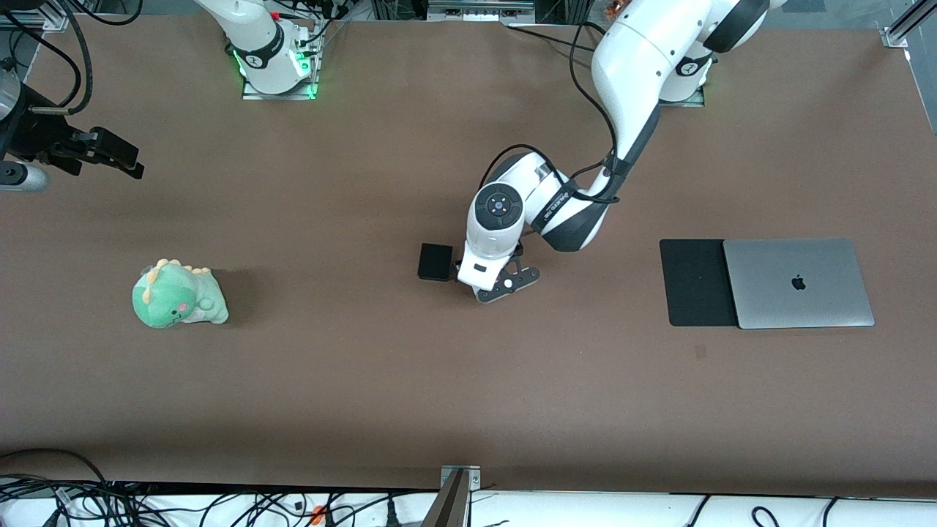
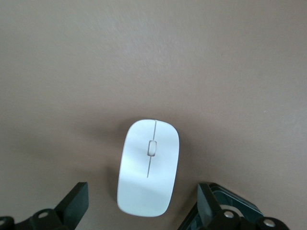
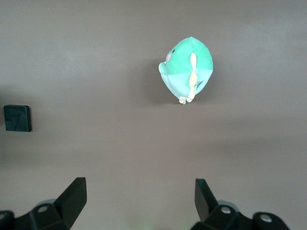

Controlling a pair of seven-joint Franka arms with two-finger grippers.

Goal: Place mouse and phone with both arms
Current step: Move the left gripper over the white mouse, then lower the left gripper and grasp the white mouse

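Note:
The white mouse (image 2: 148, 167) lies flat on the brown table, below and just ahead of the open fingers (image 2: 76, 201) of my left gripper (image 2: 143, 203), which do not touch it. In the front view my left gripper (image 1: 489, 284) is low over the middle of the table and hides the mouse. The black phone (image 1: 435, 262) lies flat right beside that hand, toward the right arm's end; it also shows in the right wrist view (image 3: 17, 118). My right gripper (image 1: 130, 162) hangs open and empty in the air over the right arm's end of the table, its fingertips (image 3: 76, 191) wide apart.
A green dinosaur plush (image 1: 178, 295) lies toward the right arm's end and shows in the right wrist view (image 3: 187, 74). A closed grey laptop (image 1: 798, 282) lies toward the left arm's end, overlapping a thin black mouse pad (image 1: 695, 282).

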